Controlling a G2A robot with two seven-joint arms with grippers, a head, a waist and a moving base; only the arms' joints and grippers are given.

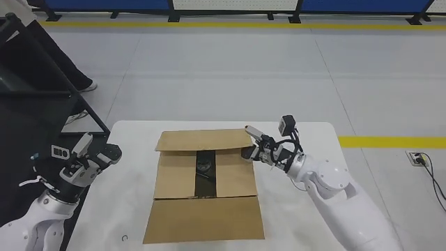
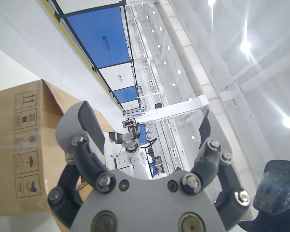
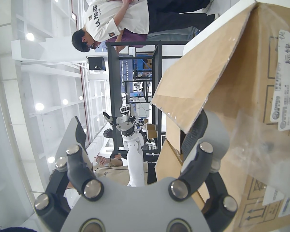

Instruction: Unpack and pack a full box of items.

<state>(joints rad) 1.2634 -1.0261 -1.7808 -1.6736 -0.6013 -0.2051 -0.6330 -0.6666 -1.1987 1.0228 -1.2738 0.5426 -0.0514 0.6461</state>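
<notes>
Item: cardboard box [image 1: 174, 178], set mid-table on the white table [image 1: 300, 139]. Progress, as you may judge it: unpacking barely begun, with all emptying and repacking left. Near outer flap is folded outward; the far one is partly raised, leaning in over the box. The two inner flaps lie nearly shut, and a slit between them shows dark contents [image 1: 205, 171] you cannot identify. Right gripper [image 1: 249, 143]: fingers apart, at the right inner flap's far corner. Left gripper [image 1: 97, 146]: fingers apart, well apart from the box.

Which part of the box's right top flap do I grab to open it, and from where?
I'd pinch the right flap by its free edge at the middle gap, coming from above. It lies nearly flat, hinged on the outer side, so only that edge lets a finger under.
</notes>
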